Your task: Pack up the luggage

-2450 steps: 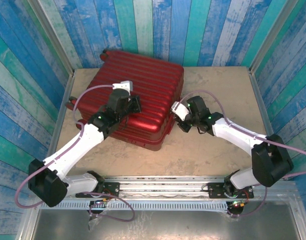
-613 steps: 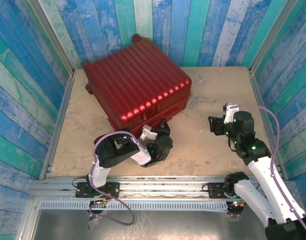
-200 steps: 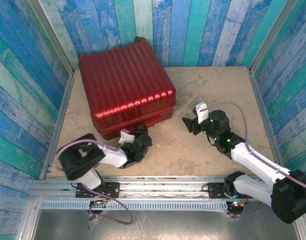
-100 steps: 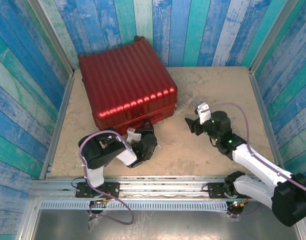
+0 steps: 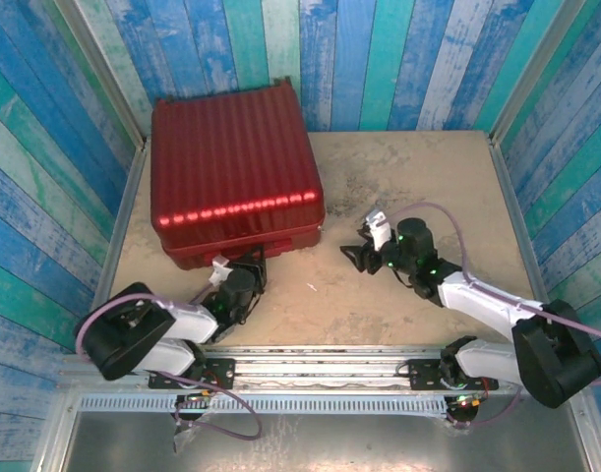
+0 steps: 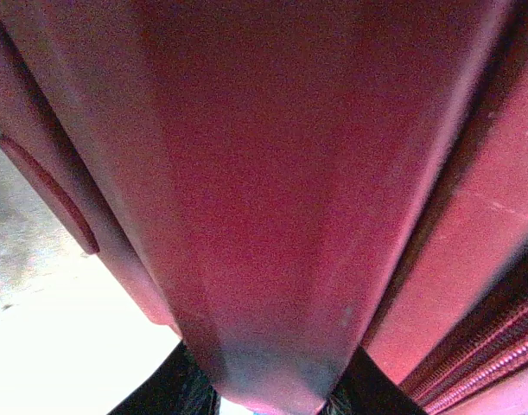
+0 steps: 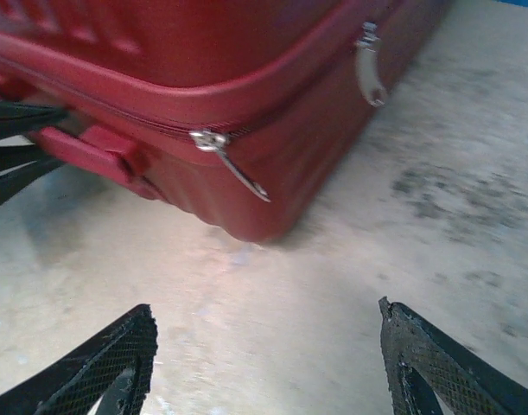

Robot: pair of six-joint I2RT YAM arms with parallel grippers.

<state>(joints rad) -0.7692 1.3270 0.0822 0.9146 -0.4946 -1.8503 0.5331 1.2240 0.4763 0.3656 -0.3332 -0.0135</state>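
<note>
One closed luggage [image 5: 236,162], two sets of jaws: left jaws clamped on its handle, right jaws apart.

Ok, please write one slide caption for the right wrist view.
Right gripper, open, faces a corner of the red luggage, where a silver zipper pull hangs.

The luggage [image 6: 272,173] sits right up against the lens, its dark-red shell blurred. A broad smooth handle runs down the middle and narrows toward the bottom. There the two dark left fingers [image 6: 173,393] flank the handle's lower end, one on each side, closed against it. Left of the handle a raised red strip [image 6: 47,194] slants across the shell, with bright pale tabletop [image 6: 39,346] below it. Right of the handle, zipper teeth [image 6: 488,354] run diagonally.
</note>
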